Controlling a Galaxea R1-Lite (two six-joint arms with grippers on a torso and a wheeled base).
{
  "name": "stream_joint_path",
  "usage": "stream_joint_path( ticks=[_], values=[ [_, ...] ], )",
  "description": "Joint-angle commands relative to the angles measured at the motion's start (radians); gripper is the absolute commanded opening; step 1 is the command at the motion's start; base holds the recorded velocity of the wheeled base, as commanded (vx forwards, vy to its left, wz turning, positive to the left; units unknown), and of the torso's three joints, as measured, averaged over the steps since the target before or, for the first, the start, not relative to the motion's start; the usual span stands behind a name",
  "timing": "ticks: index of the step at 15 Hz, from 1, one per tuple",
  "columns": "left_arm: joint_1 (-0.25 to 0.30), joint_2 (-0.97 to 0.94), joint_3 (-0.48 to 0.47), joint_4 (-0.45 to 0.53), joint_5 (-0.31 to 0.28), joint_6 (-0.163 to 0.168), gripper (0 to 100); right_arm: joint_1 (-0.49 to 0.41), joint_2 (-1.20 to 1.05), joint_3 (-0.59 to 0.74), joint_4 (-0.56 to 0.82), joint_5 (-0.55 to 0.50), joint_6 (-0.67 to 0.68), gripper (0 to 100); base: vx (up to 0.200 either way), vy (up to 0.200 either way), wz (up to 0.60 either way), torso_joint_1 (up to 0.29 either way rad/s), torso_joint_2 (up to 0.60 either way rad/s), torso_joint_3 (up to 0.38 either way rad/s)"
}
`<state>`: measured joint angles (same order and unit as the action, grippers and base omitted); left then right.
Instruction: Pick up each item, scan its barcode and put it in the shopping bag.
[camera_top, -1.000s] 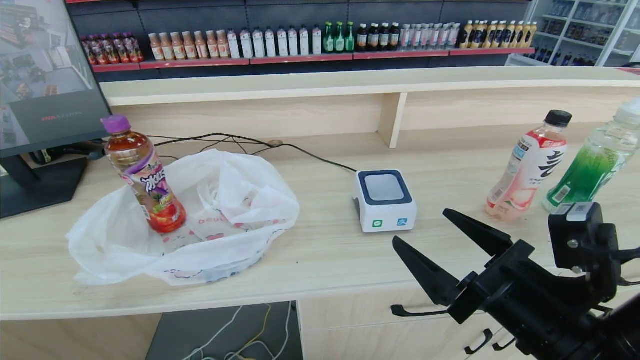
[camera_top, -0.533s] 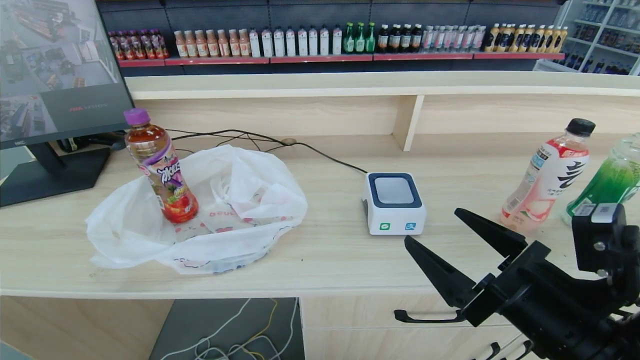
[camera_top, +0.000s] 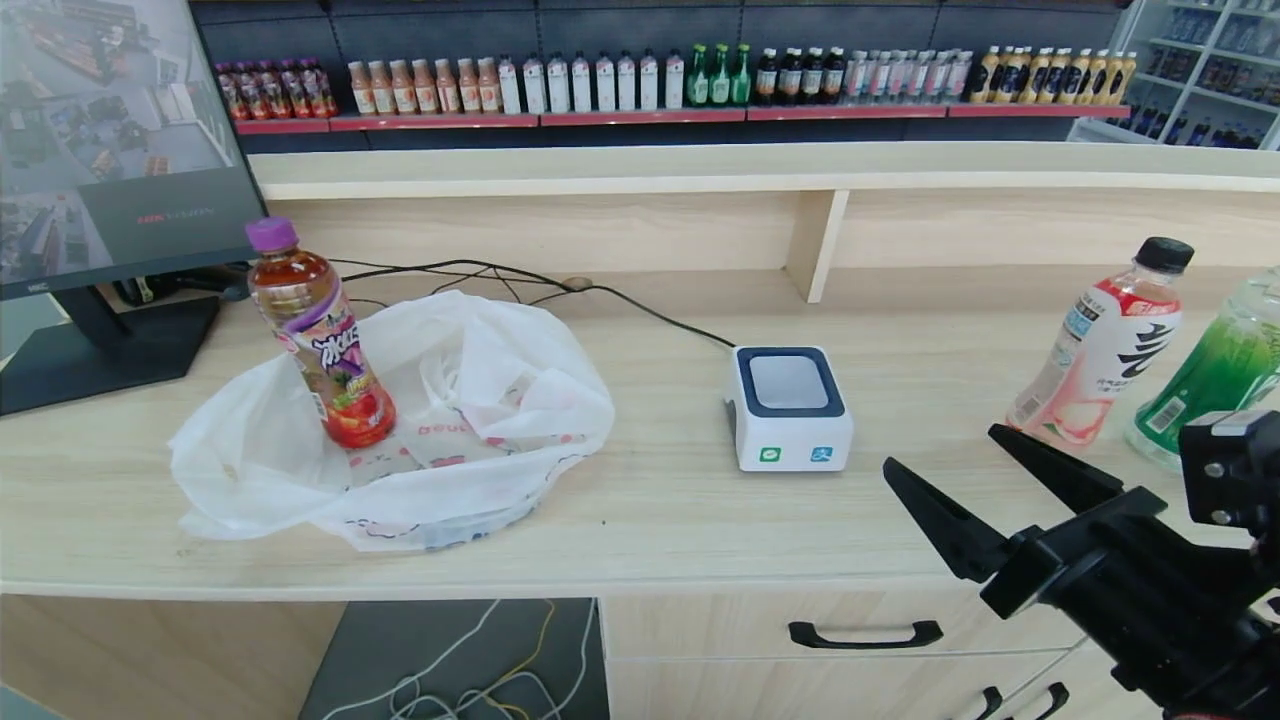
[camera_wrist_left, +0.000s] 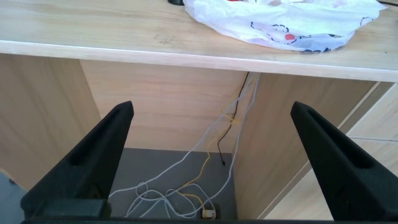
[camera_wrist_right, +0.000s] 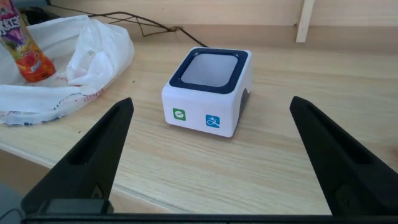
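A purple-capped tea bottle (camera_top: 320, 340) stands upright inside the white shopping bag (camera_top: 500, 400) on the counter's left; both also show in the right wrist view, the bottle (camera_wrist_right: 28, 53) inside the bag (camera_wrist_right: 93, 56). The white barcode scanner (camera_top: 790, 405) sits mid-counter. A pink bottle with a black cap (camera_top: 1105, 350) and a green bottle (camera_top: 1215, 375) stand at the far right. My right gripper (camera_top: 942, 448) hangs open by the counter's front edge, right of the scanner (camera_wrist_right: 208, 93). My left gripper (camera_wrist_left: 212, 106) is open below the counter edge, under the bag (camera_wrist_left: 292, 25).
A monitor (camera_top: 100, 150) stands at the back left, with black cables (camera_top: 480, 275) running to the scanner. A raised wooden ledge (camera_top: 700, 165) borders the counter's far side. Drawers with black handles (camera_top: 865, 633) lie below. Loose wires (camera_wrist_left: 205, 186) hang under the counter.
The head camera shifted early on. Since half a second ago my right gripper has moved right and slightly down, uncovering a drawer handle. The bottles, bag and scanner stay put.
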<state>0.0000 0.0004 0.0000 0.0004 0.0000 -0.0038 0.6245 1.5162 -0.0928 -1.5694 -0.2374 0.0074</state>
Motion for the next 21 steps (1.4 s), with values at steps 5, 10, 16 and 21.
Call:
stream_joint_path(
  ticks=[5, 10, 16, 21],
  values=[
    [0.000, 0.000, 0.000, 0.000, 0.000, -0.001, 100, -0.003, 0.009, -0.002, -0.001, 0.000, 0.000, 100, -0.080, 0.000, 0.00, 0.001, 0.00, 0.001],
    [0.000, 0.000, 0.000, 0.000, 0.000, -0.002, 100, -0.003, 0.021, -0.007, -0.001, 0.000, 0.000, 100, -0.080, 0.000, 0.00, 0.001, 0.00, 0.001],
    [0.000, 0.000, 0.000, 0.000, 0.000, -0.002, 100, -0.003, 0.025, -0.007, -0.001, 0.000, 0.000, 100, 0.000, -0.100, 0.00, 0.008, 0.00, 0.001],
    [0.000, 0.000, 0.000, 0.000, 0.000, -0.002, 100, -0.003, 0.032, -0.010, -0.001, 0.000, 0.000, 100, 0.000, -0.200, 0.00, 0.007, 0.00, 0.002]
  ],
)
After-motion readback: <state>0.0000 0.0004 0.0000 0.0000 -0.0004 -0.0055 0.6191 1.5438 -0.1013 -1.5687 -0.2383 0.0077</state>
